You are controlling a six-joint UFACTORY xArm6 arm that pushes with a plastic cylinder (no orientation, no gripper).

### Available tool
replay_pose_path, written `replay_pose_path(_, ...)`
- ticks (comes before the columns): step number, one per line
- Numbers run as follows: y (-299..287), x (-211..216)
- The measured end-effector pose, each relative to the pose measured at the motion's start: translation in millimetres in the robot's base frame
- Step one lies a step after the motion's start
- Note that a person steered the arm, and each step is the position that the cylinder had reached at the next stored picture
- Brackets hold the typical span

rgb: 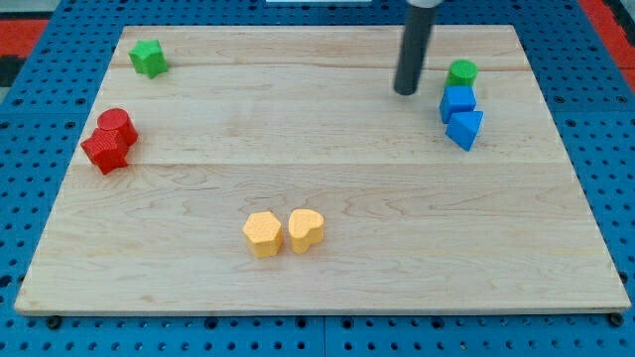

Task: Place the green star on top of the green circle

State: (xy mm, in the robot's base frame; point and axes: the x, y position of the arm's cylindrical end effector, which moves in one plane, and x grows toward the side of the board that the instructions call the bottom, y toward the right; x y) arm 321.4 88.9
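The green star [148, 58] lies near the board's top left corner. The green circle [461, 71] stands near the view's top right, touching the blue cube [457, 102] below it. My tip [405, 90] is on the board just left of the green circle, a short gap apart, and far to the right of the green star.
A blue triangle block [464, 129] sits below the blue cube. A red circle [117, 124] and red star [105, 152] lie at the left edge. A yellow hexagon [262, 234] and yellow heart [306, 230] sit at the bottom middle. The wooden board [317, 178] lies on a blue pegboard.
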Motion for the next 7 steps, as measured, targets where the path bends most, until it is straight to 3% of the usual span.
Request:
replay_pose_path(2, -157.5, 11.1)
replay_pose_path(4, -278.0, -10.0)
replay_pose_path(6, -301.4, -26.6)
replay_pose_path(7, -323.5, -1.0)
